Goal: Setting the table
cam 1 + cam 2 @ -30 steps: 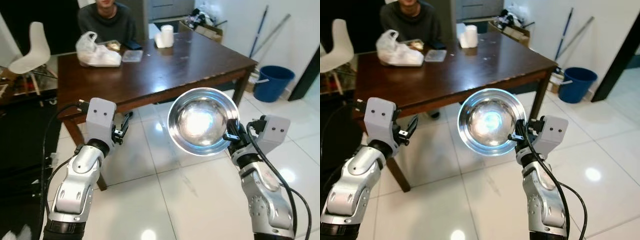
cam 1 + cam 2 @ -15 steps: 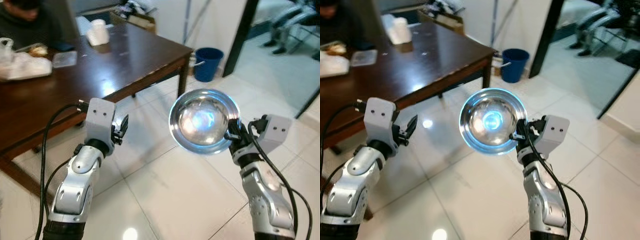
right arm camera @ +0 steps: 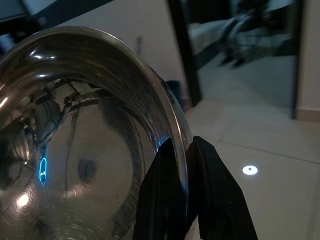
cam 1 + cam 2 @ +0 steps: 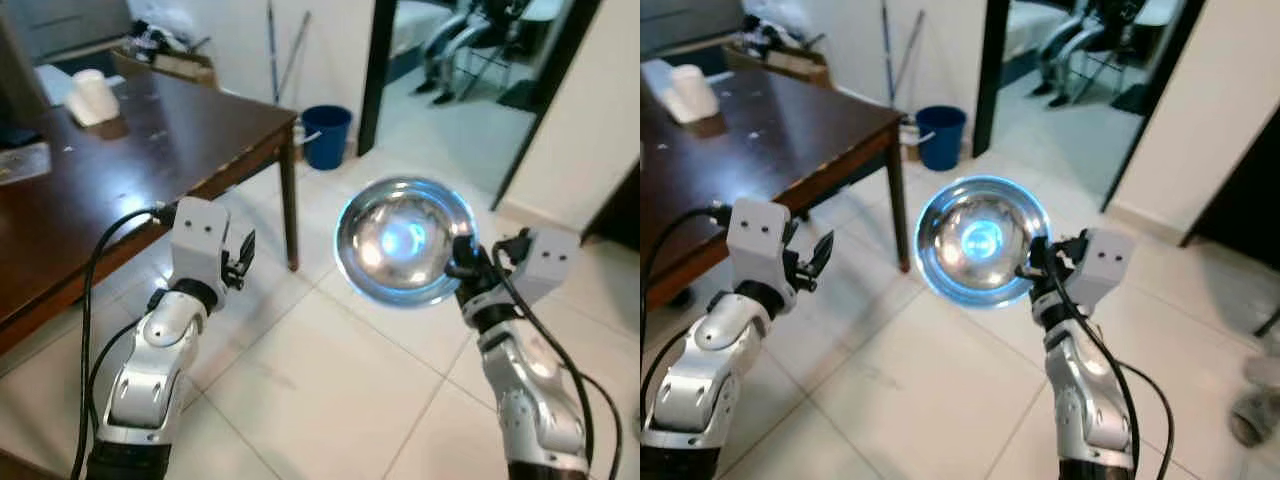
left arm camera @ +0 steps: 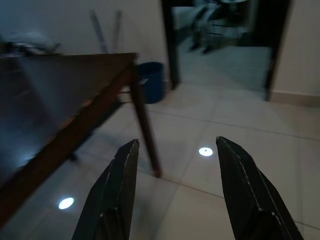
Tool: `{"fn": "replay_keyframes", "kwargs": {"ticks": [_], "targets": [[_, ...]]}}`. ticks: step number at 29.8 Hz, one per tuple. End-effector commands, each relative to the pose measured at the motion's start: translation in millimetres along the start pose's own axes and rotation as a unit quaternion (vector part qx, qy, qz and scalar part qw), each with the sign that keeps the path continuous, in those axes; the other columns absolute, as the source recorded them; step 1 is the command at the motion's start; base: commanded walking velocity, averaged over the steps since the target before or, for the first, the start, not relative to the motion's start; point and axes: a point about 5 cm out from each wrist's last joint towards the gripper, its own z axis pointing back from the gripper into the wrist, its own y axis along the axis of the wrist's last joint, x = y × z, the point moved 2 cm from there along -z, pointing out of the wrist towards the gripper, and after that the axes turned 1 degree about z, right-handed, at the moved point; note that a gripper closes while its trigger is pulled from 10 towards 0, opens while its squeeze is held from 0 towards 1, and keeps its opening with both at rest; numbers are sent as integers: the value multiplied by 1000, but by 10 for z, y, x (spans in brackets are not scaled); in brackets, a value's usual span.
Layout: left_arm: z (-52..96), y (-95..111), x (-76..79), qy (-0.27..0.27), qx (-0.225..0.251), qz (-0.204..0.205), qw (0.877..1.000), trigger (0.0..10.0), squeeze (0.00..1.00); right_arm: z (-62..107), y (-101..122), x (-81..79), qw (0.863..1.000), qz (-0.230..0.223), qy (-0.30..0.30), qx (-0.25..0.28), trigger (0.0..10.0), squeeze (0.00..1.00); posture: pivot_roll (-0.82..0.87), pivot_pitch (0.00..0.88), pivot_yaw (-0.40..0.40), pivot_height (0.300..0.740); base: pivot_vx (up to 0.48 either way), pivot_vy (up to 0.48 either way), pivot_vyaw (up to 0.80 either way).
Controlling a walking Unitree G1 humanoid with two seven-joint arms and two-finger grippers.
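A shiny steel bowl (image 4: pixel 403 240) hangs in the air in front of me, its hollow facing me. My right gripper (image 4: pixel 462 268) is shut on the bowl's rim at its right edge; the right wrist view has both fingers (image 3: pixel 207 190) pinching the rim (image 3: pixel 176 150). My left gripper (image 4: pixel 245 262) is raised at the left, open and empty, its two fingers (image 5: pixel 112 200) spread over the floor. The dark wooden table (image 4: pixel 120 180) lies to my left, with a white roll (image 4: pixel 90 97) on its far end.
A blue bucket (image 4: pixel 326 135) and leaning mop handles (image 4: pixel 272 50) stand by the wall past the table's corner leg (image 4: pixel 289 215). An open doorway (image 4: pixel 450 90) leads to another room with chairs. Glossy white tiles (image 4: pixel 330 390) spread below.
The whole view has swung to the right: the table and the person slid out to the left, the doorway came in. Both arms and the bowl keep their pose.
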Motion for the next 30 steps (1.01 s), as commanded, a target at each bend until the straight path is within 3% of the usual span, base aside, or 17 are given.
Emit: {"fn": "replay_keyframes", "kwargs": {"ticks": [1, 30], "targets": [[8, -66, -22, 4, -13, 6, 1000, 10000, 0, 14, -11, -19, 1000, -8, 5, 1, 10000, 0, -90, 0, 94, 740, 0, 0, -788], [-11, -34, 21, 0, -7, 9, 1000, 10000, 0, -14, -1, -44, 1000, -8, 13, 3, 10000, 0, -80, 0, 84, 740, 0, 0, -788]]}}
